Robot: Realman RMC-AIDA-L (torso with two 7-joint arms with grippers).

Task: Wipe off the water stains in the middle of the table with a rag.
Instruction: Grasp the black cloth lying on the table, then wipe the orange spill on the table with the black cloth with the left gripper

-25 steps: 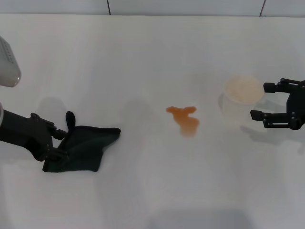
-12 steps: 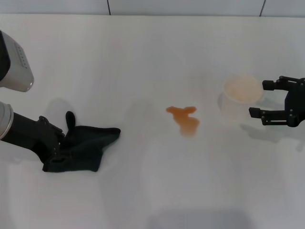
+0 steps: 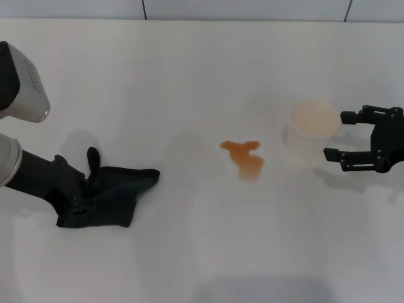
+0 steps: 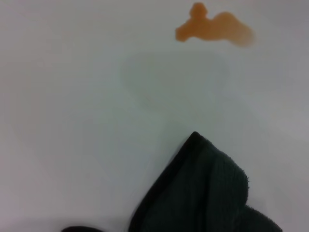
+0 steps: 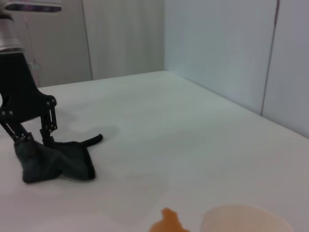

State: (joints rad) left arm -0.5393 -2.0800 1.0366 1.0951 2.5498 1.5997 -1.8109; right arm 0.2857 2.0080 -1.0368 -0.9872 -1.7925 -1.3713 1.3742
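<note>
The orange-brown water stains [image 3: 243, 158] lie in the middle of the white table [image 3: 202, 69]. The dark rag [image 3: 110, 196] lies flat at the left, its loop tab pointing away from me. My left gripper [image 3: 79, 191] is down at the rag's left end, closing, with one finger on each side of the cloth. The right wrist view shows this gripper [image 5: 35, 140] over the bunched end of the rag [image 5: 58, 162]. The left wrist view shows a corner of the rag [image 4: 207, 193] and the stains [image 4: 212, 29]. My right gripper [image 3: 336, 135] is open at the far right.
A translucent whitish plastic cup [image 3: 312, 129] stands right of the stains, with my right gripper's fingertips at its right side. Its rim also shows in the right wrist view [image 5: 246, 220]. A tiled wall runs along the table's far edge.
My left gripper has partly closed at the rag's left end while the rag kept its shape. My right gripper has moved left, and the cup has shifted slightly left with it.
</note>
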